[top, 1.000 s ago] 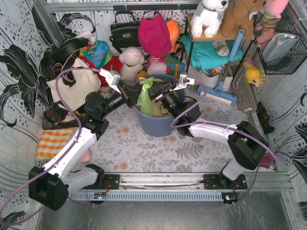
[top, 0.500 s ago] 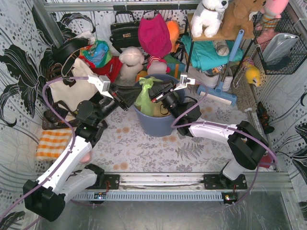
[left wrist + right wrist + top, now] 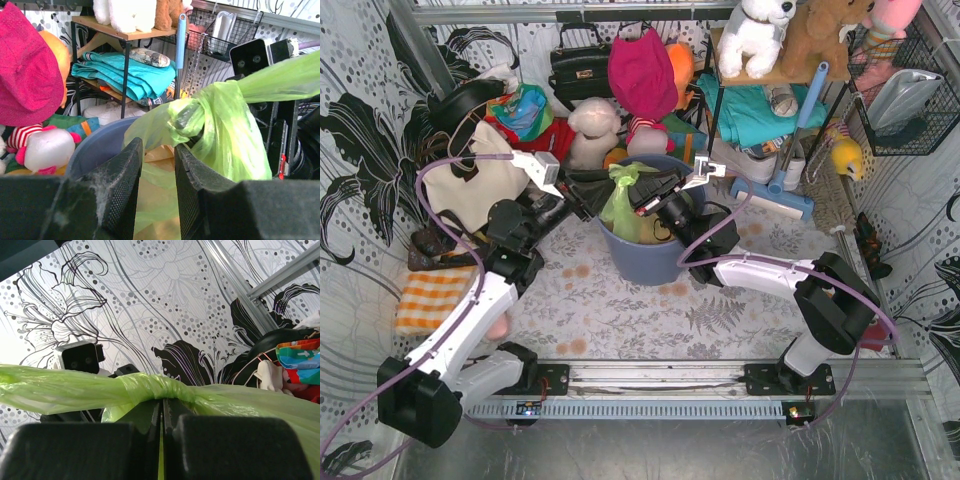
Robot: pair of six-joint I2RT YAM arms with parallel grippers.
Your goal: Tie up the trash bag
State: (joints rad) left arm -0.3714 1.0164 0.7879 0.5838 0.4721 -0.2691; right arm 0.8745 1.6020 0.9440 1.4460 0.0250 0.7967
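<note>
Trash bag (image 3: 220, 130) — thin, glossy, crinkled translucent plastic.

— Any lettering, label or number legible in these views?
— None. The trash bag (image 3: 227, 135) shows plain green film; markings on the multicoloured bag (image 3: 523, 108), upper left of the overhead view, are too small to read.

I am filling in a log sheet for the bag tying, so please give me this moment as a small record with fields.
trash bag: light green, sits in the bin, orange-tan paper showing through
knot: formed at the bag's neck
bin: blue-grey, round
left gripper: open, holds nothing, facing the knot
right gripper: shut on a stretched strip of the trash bag
</note>
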